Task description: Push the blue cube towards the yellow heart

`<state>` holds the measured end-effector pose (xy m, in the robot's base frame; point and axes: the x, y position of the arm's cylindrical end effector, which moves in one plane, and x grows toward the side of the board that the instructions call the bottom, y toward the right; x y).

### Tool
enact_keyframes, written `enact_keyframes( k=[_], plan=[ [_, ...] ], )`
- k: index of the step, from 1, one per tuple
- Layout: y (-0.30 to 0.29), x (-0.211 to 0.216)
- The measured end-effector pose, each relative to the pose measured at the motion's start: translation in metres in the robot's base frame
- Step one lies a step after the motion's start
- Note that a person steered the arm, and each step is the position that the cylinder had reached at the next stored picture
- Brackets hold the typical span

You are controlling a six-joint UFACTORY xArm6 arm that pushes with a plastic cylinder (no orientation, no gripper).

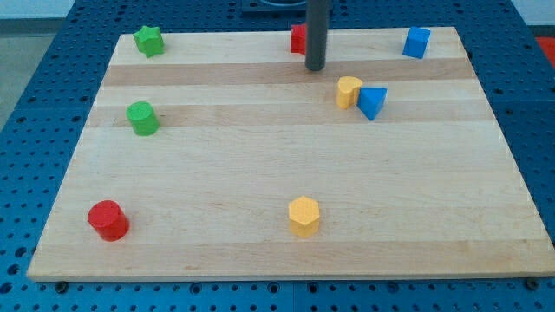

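My tip (315,68) rested at upper centre of the bench (260,173), beside a red block (297,38); no hand existed. The blue cube (416,42) sat upper right, well apart from the yellow heart (349,91), which touched a blue triangular block (372,102).

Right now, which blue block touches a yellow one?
The blue block at the view's right-centre, against the yellow block. The other blue block stands alone at the top right.

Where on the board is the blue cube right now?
The blue cube sits near the top right corner of the wooden board in the camera view, apart from the other blocks, up and right of the blue triangular block and right of my tip.
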<state>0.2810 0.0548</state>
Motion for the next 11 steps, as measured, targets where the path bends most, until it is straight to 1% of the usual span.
enact_keyframes(
  k=[2, 4, 5, 6, 7, 8, 11],
  plan=[
    [0.064, 0.001],
    [0.132, 0.021],
    [0.179, 0.021],
    [0.206, 0.003],
    [0.208, -0.03],
    [0.208, -0.048],
    [0.163, -0.057]
  ],
)
